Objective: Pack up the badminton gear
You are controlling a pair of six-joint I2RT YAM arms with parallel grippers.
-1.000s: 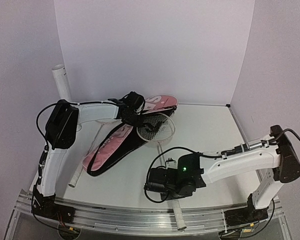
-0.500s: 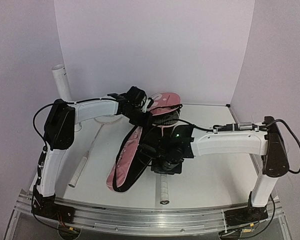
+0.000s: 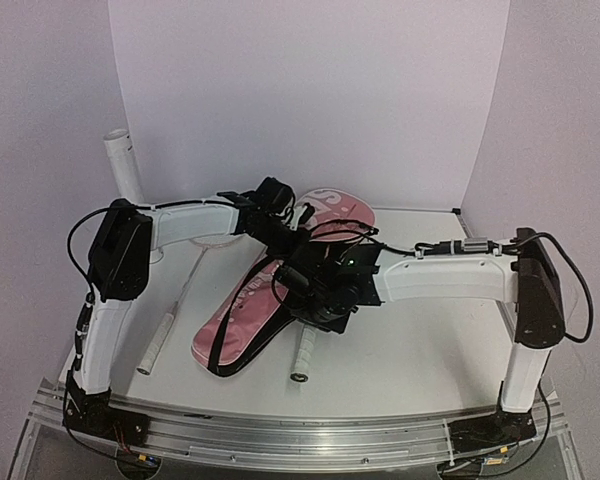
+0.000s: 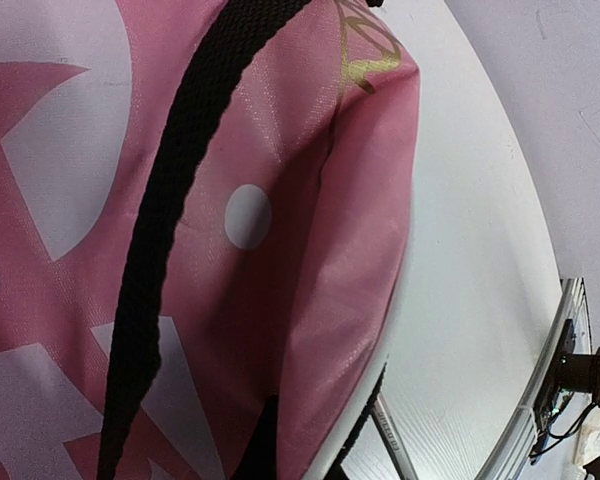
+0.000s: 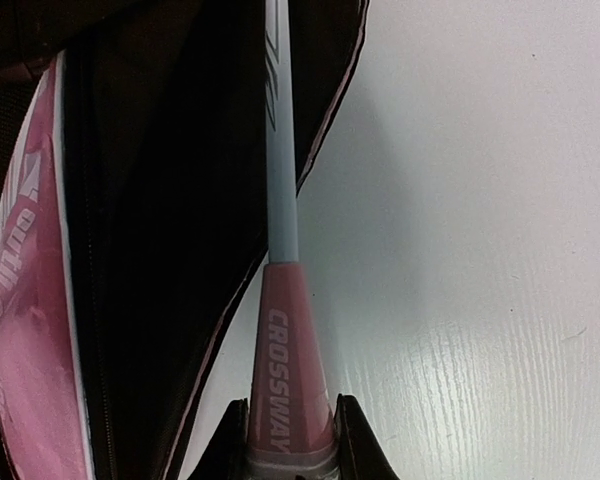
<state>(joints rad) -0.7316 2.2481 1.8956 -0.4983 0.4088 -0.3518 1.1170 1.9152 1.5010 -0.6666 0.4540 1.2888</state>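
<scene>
My right gripper [image 3: 315, 303] is shut on one racket at the pink cone [image 5: 285, 400] where shaft meets handle. Its pale shaft [image 5: 280, 150] runs into the dark open mouth of the pink bag [image 5: 160, 250]. Its head is hidden inside, and its white handle [image 3: 302, 352] sticks out toward the near edge. My left gripper [image 3: 285, 225] is at the bag's upper part. Pink fabric [image 4: 280, 200] and the black strap [image 4: 170, 200] fill its wrist view and hide the fingers. The second racket [image 3: 158, 340] lies on the table to the left. No shuttlecocks show.
The pink bag [image 3: 238, 325] lies diagonally across the middle of the table. A tall white tube [image 3: 123, 165] stands at the back left by the wall. White walls close the back and both sides. The metal rail [image 3: 300, 435] runs along the near edge.
My right gripper has moved away from the near edge and left, carrying the racket deeper into the bag. The bag has shifted and its lower end swung left. The left gripper stayed at the bag's top.
</scene>
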